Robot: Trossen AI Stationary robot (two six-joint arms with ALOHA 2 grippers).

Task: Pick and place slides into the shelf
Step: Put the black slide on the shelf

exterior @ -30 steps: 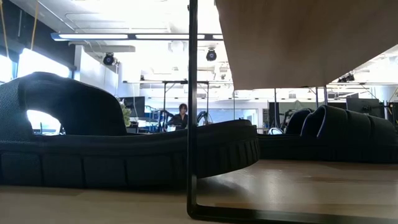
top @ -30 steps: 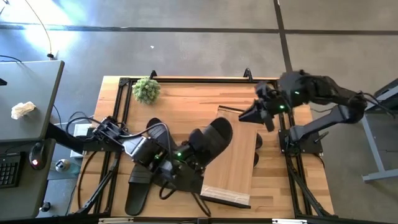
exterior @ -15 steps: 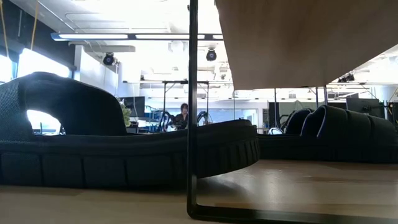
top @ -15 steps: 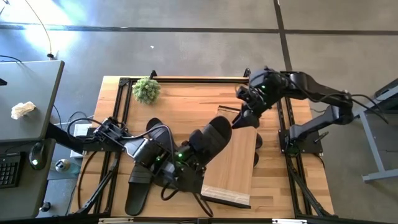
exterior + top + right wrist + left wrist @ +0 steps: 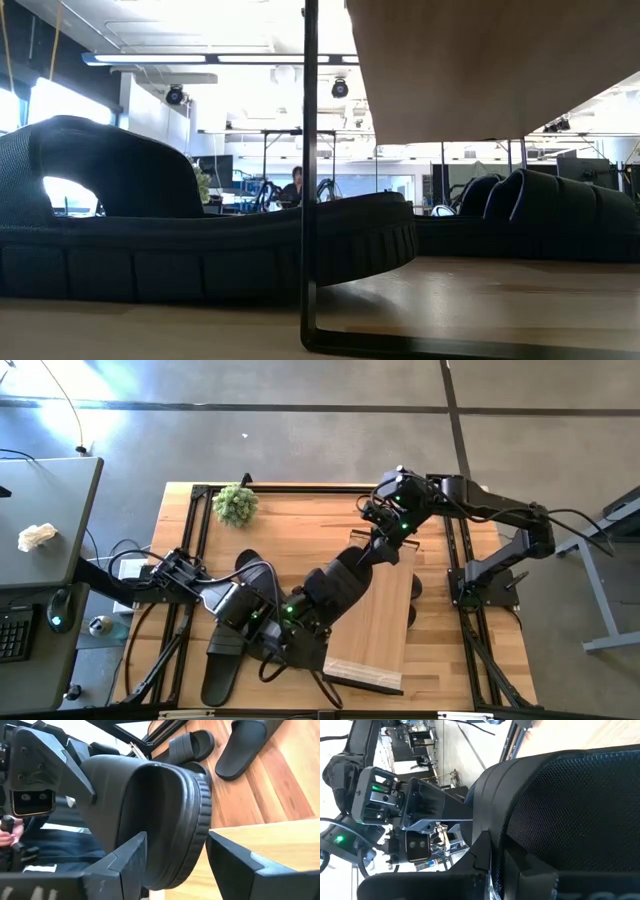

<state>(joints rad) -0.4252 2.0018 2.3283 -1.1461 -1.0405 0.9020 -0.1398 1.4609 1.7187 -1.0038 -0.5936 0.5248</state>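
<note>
R wrist: right claw (image 5: 175, 857) open, straddling raised slide (image 5: 165, 820) toe.

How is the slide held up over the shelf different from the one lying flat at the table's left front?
The held slide is lifted and tilted over the shelf, gripped by the shut left hand, with the open right hand straddling its far end. The flat slide rests on the table, untouched. Both are black with one wide strap.
</note>
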